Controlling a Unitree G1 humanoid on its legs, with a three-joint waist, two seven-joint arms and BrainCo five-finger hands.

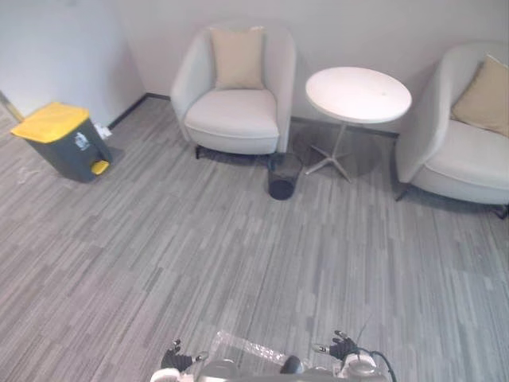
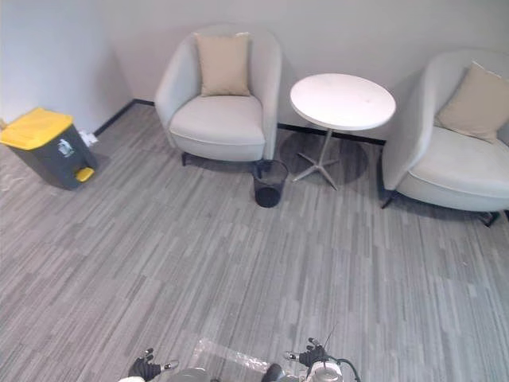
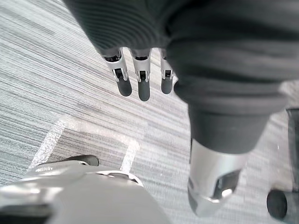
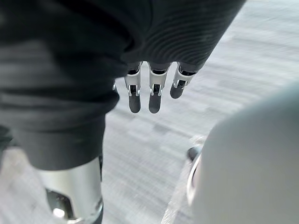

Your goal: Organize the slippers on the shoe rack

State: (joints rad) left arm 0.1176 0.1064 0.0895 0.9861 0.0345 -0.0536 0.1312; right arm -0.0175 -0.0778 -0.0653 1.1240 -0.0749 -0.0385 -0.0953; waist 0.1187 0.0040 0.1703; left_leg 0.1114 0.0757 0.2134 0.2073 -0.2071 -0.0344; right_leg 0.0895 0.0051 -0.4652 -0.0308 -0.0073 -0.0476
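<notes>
Both the left hand (image 3: pixel 143 86) and the right hand (image 4: pixel 154 95) hang empty, fingers straight and relaxed, above the grey striped carpet floor (image 1: pixel 159 239). Farther off stand a pale grey armchair (image 1: pixel 235 119), a yellow-lidded grey bin (image 1: pixel 64 139) and a black wastebasket (image 1: pixel 282 179).

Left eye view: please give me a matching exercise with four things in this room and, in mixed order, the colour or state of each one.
Things:
1. pedal bin
2. round table
3. wastebasket
4. cushion of the left armchair

Descriptions:
A. black, open at the top
B. beige, upright against a seat back
C. yellow lid, grey body
D. white top on one slim leg

Pairs: 1-C; 2-D; 3-A; 4-B.
</notes>
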